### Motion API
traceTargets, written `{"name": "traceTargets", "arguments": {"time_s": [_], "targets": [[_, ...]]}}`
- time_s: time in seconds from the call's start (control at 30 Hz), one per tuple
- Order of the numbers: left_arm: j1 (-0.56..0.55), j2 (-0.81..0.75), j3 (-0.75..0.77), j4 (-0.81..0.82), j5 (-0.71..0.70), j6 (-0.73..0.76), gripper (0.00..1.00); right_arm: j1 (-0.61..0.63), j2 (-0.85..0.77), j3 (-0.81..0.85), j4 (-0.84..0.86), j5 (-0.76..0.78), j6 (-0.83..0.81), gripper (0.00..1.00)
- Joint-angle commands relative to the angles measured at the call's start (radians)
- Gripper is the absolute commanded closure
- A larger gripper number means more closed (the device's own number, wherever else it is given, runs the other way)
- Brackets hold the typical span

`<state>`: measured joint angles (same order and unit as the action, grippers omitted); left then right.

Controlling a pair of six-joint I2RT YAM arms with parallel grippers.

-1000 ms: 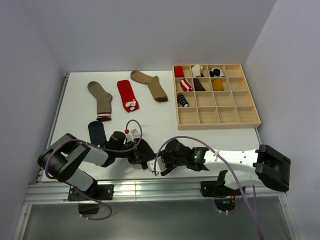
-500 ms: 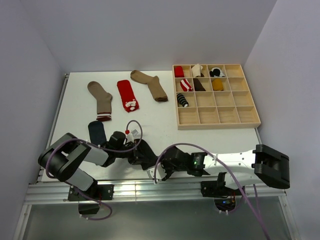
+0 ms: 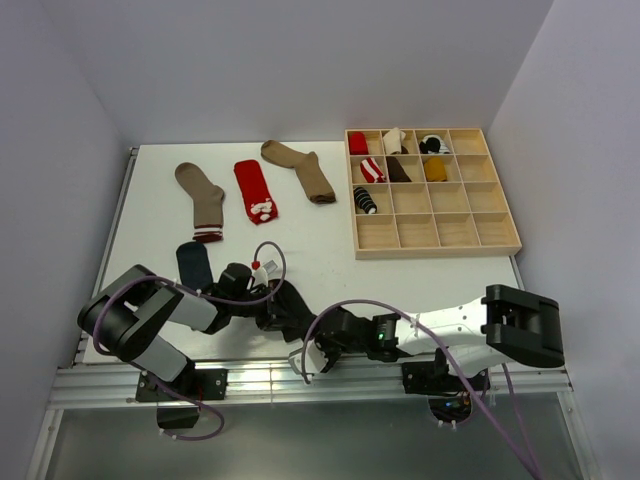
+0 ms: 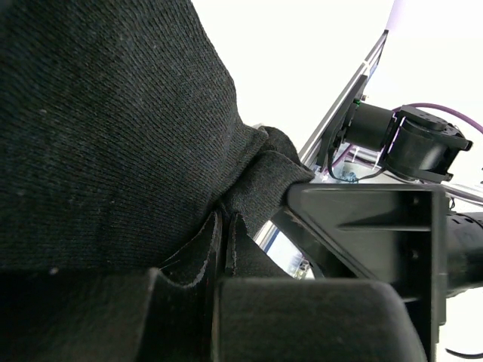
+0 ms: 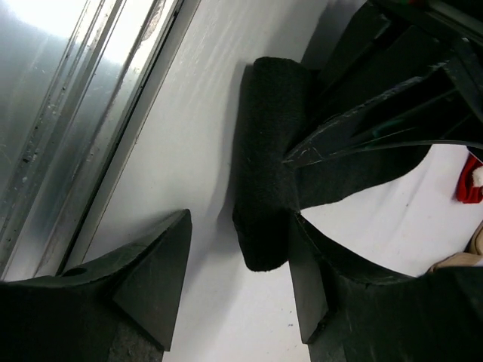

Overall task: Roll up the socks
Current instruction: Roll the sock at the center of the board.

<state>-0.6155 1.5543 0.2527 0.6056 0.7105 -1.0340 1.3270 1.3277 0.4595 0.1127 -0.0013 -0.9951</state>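
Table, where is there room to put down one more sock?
The bare patch between the red sock and the wooden tray is free, and so are the tray's bottom-row compartments. The near edge is crowded: the left gripper and right gripper meet there at the black sock.

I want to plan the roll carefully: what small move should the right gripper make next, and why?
Probably close the right gripper on the rolled end of the black sock. Its jaws stand open with the roll between them, against one finger, while the left gripper pinches the fabric. Closing would likely secure the roll.
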Motion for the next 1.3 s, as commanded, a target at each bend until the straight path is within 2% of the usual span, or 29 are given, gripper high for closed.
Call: {"name": "traceTargets", "arguments": {"time_s": [0.0,0.13,0.33,0.37,0.53,0.67,0.77,0.97,1.2,1.27], "targets": [[-0.001,0.013,-0.006,-0.061,-0.006,0.049,1.0,0.014,0.031,0.001,0.07,0.029,-0.033,0.4],[0.0,0.006,-0.001,-0.075,0.001,0.057,1.0,0.014,0.068,0.007,0.093,0.044,-0.048,0.43],[-0.001,-0.013,-0.001,-0.084,0.014,0.055,1.0,0.015,0.119,0.014,0.128,0.075,-0.062,0.56],[-0.001,-0.02,-0.003,-0.084,0.015,0.052,1.0,0.014,0.126,0.018,0.128,0.078,-0.063,0.65],[-0.001,-0.074,0.022,-0.124,-0.009,0.058,0.97,0.015,0.154,0.027,0.099,0.093,-0.071,0.85],[0.002,-0.181,0.074,-0.229,-0.06,0.074,0.83,0.014,0.117,0.027,0.039,0.081,-0.06,0.87],[0.008,-0.224,0.13,-0.306,-0.097,0.103,0.8,0.014,0.116,0.038,-0.007,0.092,-0.05,0.88],[0.029,-0.27,0.201,-0.464,-0.196,0.147,0.8,0.011,0.104,0.024,-0.034,0.104,-0.027,0.89],[0.04,-0.274,0.229,-0.602,-0.301,0.169,0.85,0.012,0.074,0.019,-0.074,0.119,-0.013,0.89],[0.04,-0.26,0.226,-0.629,-0.293,0.172,0.86,0.011,0.067,0.022,-0.096,0.119,-0.011,0.89]]}}
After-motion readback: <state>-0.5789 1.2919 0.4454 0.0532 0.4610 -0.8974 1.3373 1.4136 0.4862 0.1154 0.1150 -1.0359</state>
